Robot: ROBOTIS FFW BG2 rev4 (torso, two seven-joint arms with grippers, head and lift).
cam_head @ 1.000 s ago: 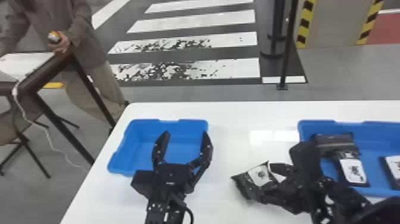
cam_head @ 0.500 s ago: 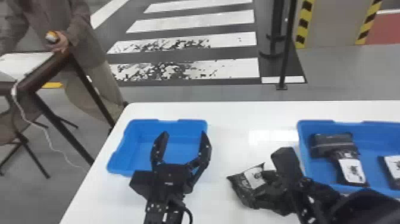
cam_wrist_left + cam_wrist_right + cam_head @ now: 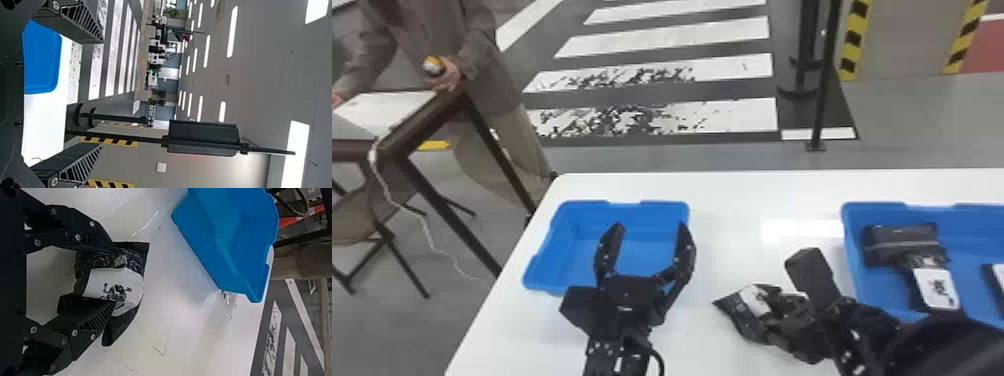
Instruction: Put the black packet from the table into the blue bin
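Observation:
In the head view my left gripper stands open in front of and over the near side of the left blue bin. The left wrist view shows its two spread fingers, my left gripper holding nothing, with part of the blue bin beyond. Right of that bin, my right gripper is low at the table with the black packet between its fingers. Seen from the right wrist, my right gripper is closing on the black packet, across its white label; the blue bin lies beyond.
A second blue bin with several black packets stands at the right, close by the right arm. Both bins rest on the white table. A dark post rises behind the table.
My right arm has swung its wrist and turned, and the packet has shifted slightly left with the right gripper. The left arm has stayed still.

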